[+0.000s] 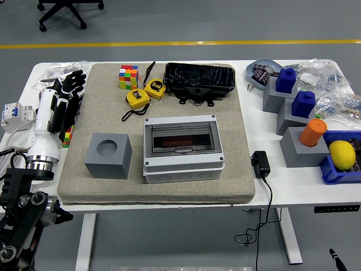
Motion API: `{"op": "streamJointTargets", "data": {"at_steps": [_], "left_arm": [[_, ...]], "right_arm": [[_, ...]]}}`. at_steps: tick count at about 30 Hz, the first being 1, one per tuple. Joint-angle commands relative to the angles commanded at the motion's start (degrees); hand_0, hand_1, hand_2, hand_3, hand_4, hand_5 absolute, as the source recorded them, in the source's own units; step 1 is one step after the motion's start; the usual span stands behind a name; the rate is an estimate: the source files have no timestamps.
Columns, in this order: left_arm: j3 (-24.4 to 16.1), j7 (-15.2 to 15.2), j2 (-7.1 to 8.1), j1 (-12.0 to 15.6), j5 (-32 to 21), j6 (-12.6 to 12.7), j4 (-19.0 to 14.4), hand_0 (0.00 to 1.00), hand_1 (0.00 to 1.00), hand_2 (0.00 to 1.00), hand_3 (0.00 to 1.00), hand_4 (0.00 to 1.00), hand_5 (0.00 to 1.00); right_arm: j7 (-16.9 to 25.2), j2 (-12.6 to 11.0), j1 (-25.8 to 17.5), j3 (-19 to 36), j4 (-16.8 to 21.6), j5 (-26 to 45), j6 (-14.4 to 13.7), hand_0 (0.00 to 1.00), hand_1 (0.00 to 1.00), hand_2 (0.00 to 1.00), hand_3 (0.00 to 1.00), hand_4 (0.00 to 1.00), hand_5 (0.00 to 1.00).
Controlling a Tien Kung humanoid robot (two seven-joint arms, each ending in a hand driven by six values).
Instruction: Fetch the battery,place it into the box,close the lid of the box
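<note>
Reaching in from the lower left of the frame, the left hand (pixel 63 96) hovers over the left edge of the beige mat (pixel 225 169), black fingers (pixel 74 78) loosely spread and holding nothing. The grey box (pixel 183 148) sits at centre frame on the mat, its clear lid down; something orange-red shows through the lid, but whether that is the battery cannot be told. A grey cube (pixel 108 155) with a round hole stands just left of the box, with a bare strip of mat between them. Two yellow tape measures (pixel 145 93), a colour cube (pixel 128 77) and a black tray (pixel 199 80) line the mat's upper edge. Right of the mat, a black adapter (pixel 260 163) lies on the white tabletop (pixel 271 189).
</note>
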Motion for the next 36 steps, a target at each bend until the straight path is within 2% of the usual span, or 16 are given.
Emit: {"op": "streamJointTargets", "data": {"at_steps": [2,6,9,12,18,20,27,31,32,36], "left_arm": [[0.0,0.1,0.12,0.1,-0.8,-0.1,0.2,0.784,0.785,0.760,0.736,0.998,0.998],[0.3,0.6,-0.18,0.4,-0.5,0.1,0.2,0.784,0.785,0.760,0.736,0.998,0.998],[1.8,1.6,0.41,0.0,-0.8,0.3,-0.1,0.777,0.787,0.760,0.732,0.998,0.998],[2.7,2.0,1.10,-0.7,0.1,0.5,-0.3,0.777,0.787,0.760,0.732,0.998,0.998],[2.2,1.5,1.15,-1.1,0.0,0.9,-0.8,0.773,0.782,0.755,0.726,0.998,0.998],[2.0,1.2,1.23,-1.0,-0.1,1.0,-0.7,0.771,0.781,0.755,0.728,0.998,0.963],[2.3,1.3,1.16,-1.1,-0.2,1.0,-0.5,0.766,0.779,0.752,0.725,0.998,0.960],[2.4,1.7,1.11,-1.2,0.0,1.0,-0.4,0.766,0.779,0.752,0.725,0.998,0.960],[2.5,1.8,1.12,-1.2,0.1,0.9,-0.4,0.802,0.798,0.759,0.731,0.998,0.965],[2.5,2.9,1.24,-1.2,1.6,-0.8,0.1,0.802,0.798,0.759,0.731,0.998,0.965]], "right_arm": [[0.0,0.2,-0.1,0.2,0.0,0.1,-0.1,0.803,0.779,0.785,0.827,0.998,0.998],[-0.1,0.2,-0.6,-0.7,0.0,1.6,0.0,0.803,0.779,0.785,0.827,0.998,0.998],[-1.9,-0.2,-0.6,-1.1,0.0,1.3,0.6,0.790,0.757,0.767,0.803,0.998,0.998],[-2.0,-0.6,-0.7,-1.0,0.0,1.6,0.8,0.790,0.757,0.767,0.803,0.998,0.998],[-1.9,-0.8,-0.2,0.7,0.0,1.1,0.2,0.789,0.755,0.765,0.796,0.998,0.998],[-1.2,-0.6,-0.1,-0.3,0.0,2.4,0.2,0.785,0.750,0.762,0.791,0.998,0.998],[-0.5,-0.1,0.2,-1.2,0.0,3.9,-0.2,0.802,0.751,0.762,0.796,0.998,0.998],[-0.6,0.1,0.0,-0.4,0.0,7.6,-0.5,0.802,0.751,0.762,0.796,0.998,0.998],[-0.8,0.0,0.0,0.0,0.0,7.8,-0.4,0.941,0.821,0.797,0.829,0.998,0.998],[-1.2,0.0,0.0,0.4,0.0,7.0,-0.5,0.941,0.821,0.797,0.829,0.998,0.998]]}}
